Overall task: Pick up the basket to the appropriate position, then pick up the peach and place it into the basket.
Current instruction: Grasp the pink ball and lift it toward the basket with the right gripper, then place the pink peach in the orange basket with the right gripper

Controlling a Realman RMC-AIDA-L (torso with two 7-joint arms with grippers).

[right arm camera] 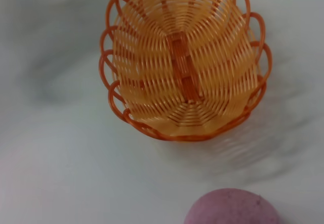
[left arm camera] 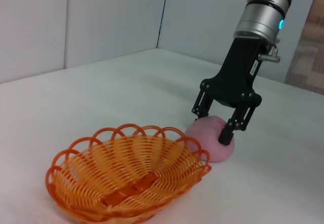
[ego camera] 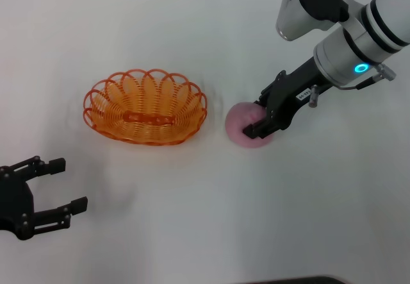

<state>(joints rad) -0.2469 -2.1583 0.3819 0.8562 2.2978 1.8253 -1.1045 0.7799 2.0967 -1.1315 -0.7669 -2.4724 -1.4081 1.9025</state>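
Observation:
The orange wire basket (ego camera: 146,106) stands empty on the white table, left of centre. It also shows in the left wrist view (left arm camera: 129,176) and the right wrist view (right arm camera: 185,57). The pink peach (ego camera: 238,127) rests on the table just right of the basket, apart from it. My right gripper (ego camera: 257,116) reaches down from the upper right, its two black fingers still open on opposite sides of the peach (left arm camera: 212,145). The right wrist view shows only the top of the peach (right arm camera: 233,209). My left gripper (ego camera: 72,184) is open and empty at the near left.
The white table (ego camera: 192,233) has nothing else on it. Grey wall panels (left arm camera: 101,21) stand behind the far table edge in the left wrist view.

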